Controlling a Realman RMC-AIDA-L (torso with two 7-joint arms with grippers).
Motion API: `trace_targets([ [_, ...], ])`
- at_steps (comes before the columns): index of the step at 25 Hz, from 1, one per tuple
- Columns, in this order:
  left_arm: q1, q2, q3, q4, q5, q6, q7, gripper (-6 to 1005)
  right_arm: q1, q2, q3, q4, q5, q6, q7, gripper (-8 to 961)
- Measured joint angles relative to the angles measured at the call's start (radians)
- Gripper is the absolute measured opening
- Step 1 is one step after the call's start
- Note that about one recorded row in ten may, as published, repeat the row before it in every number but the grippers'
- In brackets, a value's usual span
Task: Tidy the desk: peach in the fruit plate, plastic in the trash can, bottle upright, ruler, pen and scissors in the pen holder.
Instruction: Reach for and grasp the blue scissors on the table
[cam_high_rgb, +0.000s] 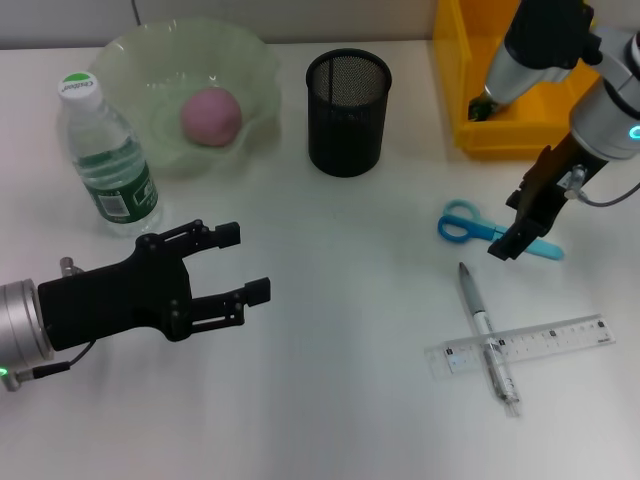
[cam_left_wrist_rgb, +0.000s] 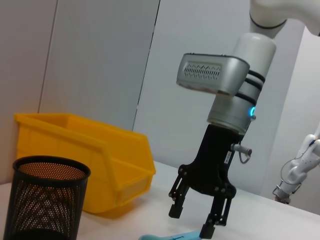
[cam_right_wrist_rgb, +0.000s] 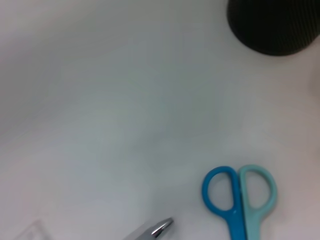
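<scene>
Scissors (cam_high_rgb: 497, 229) lie flat on the desk (cam_high_rgb: 340, 330) just past the pen (cam_high_rgb: 487, 335) crossing the ruler (cam_high_rgb: 530, 347), right gripper (cam_high_rgb: 522, 225) spread wide right above the blades, left gripper (cam_high_rgb: 248, 264) open too, hovering near the upright bottle (cam_high_rgb: 105, 154).

Right pincer (cam_high_rgb: 520, 222) hangs open over the scissors (cam_high_rgb: 480, 228) — peach (cam_high_rgb: 211, 116) sits in fruit plate (cam_high_rgb: 130, 60).
</scene>
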Motion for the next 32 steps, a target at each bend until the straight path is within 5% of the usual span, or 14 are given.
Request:
trace_targets([
  [6,0.000,-0.001,-0.009,0.000,0.000,-0.001,0.000,834,0.007,0.005,-0.001,0.050,-0.001,0.077,-0.004,752],
  [28,-0.009,-0.001,-0.022,0.001,0.000,-0.012,-0.008,833,0.011,0.024,-0.014,0.112,0.001,0.175,-0.025,315],
  [32,-0.009,0.000,-0.023,0.001,0.000,-0.012,-0.009,833,0.012,0.024,-0.014,0.117,0.000,0.182,-0.025,315],
])
